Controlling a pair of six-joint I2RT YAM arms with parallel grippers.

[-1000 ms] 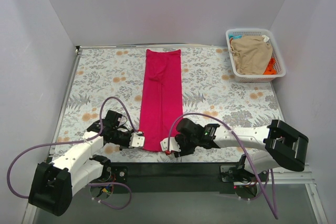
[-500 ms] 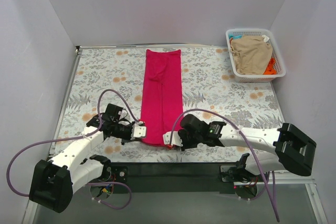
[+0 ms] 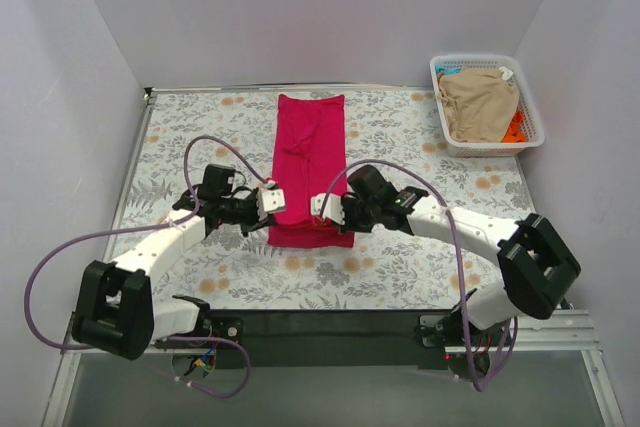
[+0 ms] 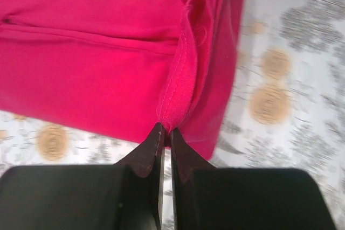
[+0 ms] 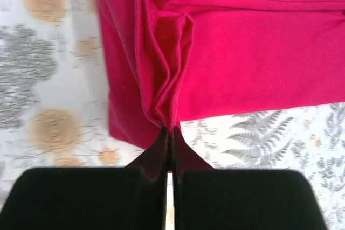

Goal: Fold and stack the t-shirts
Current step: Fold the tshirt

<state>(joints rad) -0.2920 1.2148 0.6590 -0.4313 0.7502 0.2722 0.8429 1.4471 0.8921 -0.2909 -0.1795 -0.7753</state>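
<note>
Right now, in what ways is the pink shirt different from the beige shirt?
The pink shirt lies on the table as a long narrow strip; the beige shirt sits crumpled in the white basket. The left claw and right claw each pinch the pink shirt's near end; nothing touches the beige shirt. The pink shirt is partly folded, the beige shirt not yet. Both are plain soft cloth.

T-shirt point(image 3: 310, 152) along the middle of the table point(image 3: 180, 137), basket point(image 3: 437, 97) at its far right corner.
The t-shirt's near end was doubled back over itself. The left gripper point(image 3: 272, 201) stood at that fold's left edge and the right gripper point(image 3: 322, 208) at its right edge, each clamped on the cloth. Inside the basket, a second t-shirt point(image 3: 480, 102) lay on other clothes point(image 3: 515, 128).
</note>
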